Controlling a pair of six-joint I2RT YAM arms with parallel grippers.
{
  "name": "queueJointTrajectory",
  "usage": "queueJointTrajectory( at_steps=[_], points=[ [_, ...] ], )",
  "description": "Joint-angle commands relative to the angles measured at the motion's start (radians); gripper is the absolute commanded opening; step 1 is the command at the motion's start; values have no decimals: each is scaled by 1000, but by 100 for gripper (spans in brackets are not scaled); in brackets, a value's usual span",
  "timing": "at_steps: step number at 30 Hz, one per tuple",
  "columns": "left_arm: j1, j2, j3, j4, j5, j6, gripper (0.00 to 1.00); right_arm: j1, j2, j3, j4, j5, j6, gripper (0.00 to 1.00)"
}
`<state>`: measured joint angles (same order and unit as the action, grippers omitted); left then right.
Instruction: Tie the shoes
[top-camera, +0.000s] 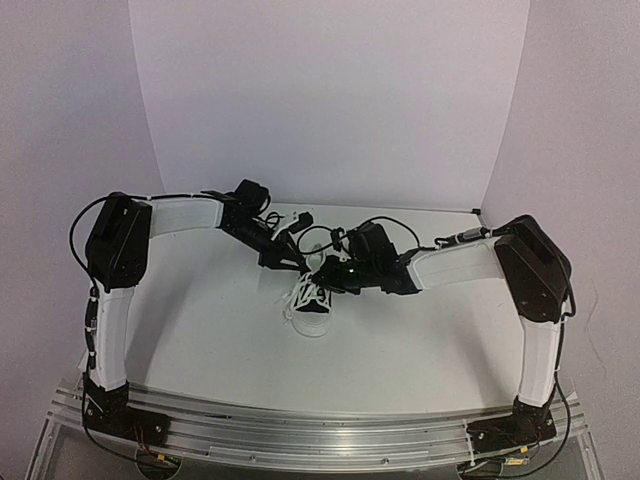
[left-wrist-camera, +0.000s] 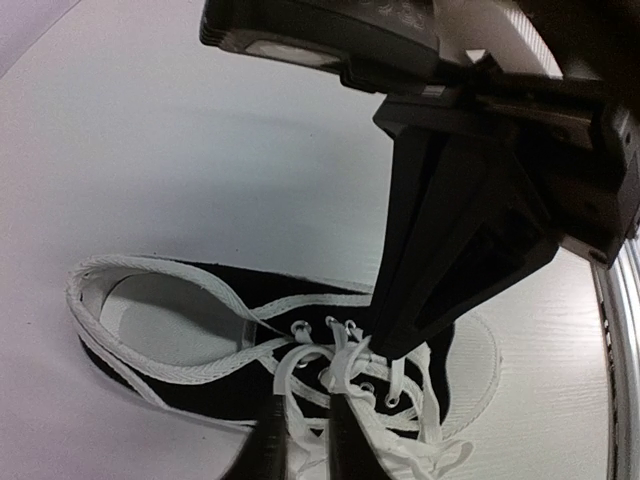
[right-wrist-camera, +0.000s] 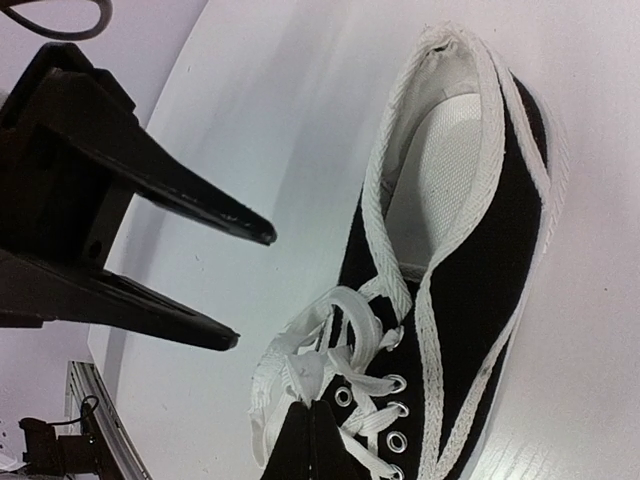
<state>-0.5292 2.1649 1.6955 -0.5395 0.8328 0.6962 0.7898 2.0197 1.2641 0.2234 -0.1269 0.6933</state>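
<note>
White table (top-camera: 220, 330), pale backdrop (top-camera: 330, 90), aluminium rail (top-camera: 320, 430) along near edge

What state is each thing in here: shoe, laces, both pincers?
Sneaker: upright on its sole, on the table.
Laces: loose, no bow tied.
Left pincer: open, close to the laces.
Right pincer: shut, tips at the laces; grip unclear.
</note>
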Motion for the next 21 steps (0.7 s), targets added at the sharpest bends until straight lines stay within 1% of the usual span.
queueJointTrajectory(
  at_steps=[1, 6, 10, 14, 16, 17, 20, 21],
  points=[
    [-12, 46, 75, -15, -50, 0, 37, -4, -8, -8, 21, 21, 7, 0],
    [-22, 81, 84, -11, -75, 24, 37, -4, -16, -19, 22, 27, 8, 0],
    [-23, 92, 81, -10, -93, 28, 31, -3, -17, -17, 22, 24, 3, 0],
    [-26, 98, 77, -18, -81, 29, 33, -4, -16, -16, 22, 19, -2, 0],
    [-31, 98, 65, -19, -88, 34, 33, -4, -16, -17, 22, 21, -1, 0],
    [-32, 99, 61, -19, -91, 38, 29, -3, -16, -16, 22, 22, -1, 0],
    [-32, 100, 61, -19, -99, 41, 4, -4, -15, -13, 22, 23, -1, 0],
    [-32, 96, 64, -19, -101, 40, 0, -4, -15, -12, 22, 23, 0, 0]
  ],
)
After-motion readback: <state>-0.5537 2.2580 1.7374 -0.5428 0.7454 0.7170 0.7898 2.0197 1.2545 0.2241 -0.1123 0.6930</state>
